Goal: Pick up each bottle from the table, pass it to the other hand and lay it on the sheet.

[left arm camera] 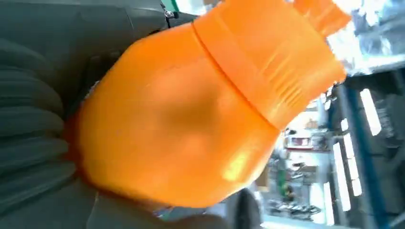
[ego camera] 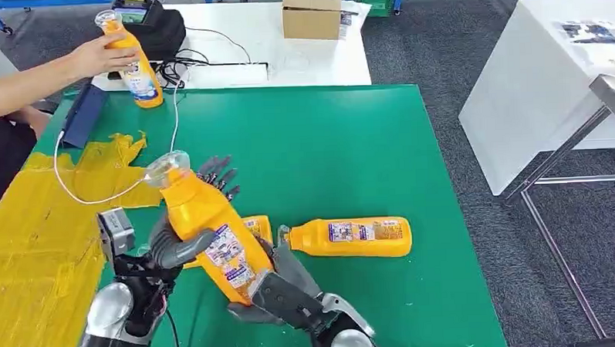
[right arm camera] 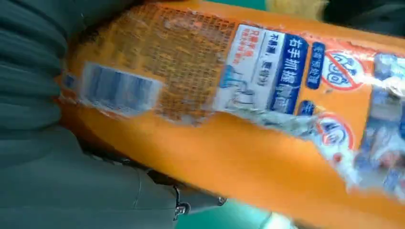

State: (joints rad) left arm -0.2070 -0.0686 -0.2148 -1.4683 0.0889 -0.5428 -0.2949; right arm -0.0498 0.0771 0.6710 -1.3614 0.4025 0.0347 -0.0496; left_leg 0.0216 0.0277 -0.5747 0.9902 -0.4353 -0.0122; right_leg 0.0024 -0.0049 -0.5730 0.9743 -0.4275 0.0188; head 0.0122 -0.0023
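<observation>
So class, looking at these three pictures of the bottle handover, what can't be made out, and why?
- Third bottle, head view: mostly hidden behind the held bottle.
- Left hand fingers, left wrist view: hidden behind the bottle.
- Label text, right wrist view: blurred and torn, mostly unreadable.
- Right hand grip, head view: fingers hidden under the bottle base.

Four orange bottles point(ego camera: 211, 231) (one mostly hidden), one cardboard box point(ego camera: 311, 13).

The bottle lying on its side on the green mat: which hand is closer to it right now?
Right. The right hand sits just below and left of the lying bottle, gripping the tilted bottle. The left hand holds that bottle's far side, farther away.
</observation>
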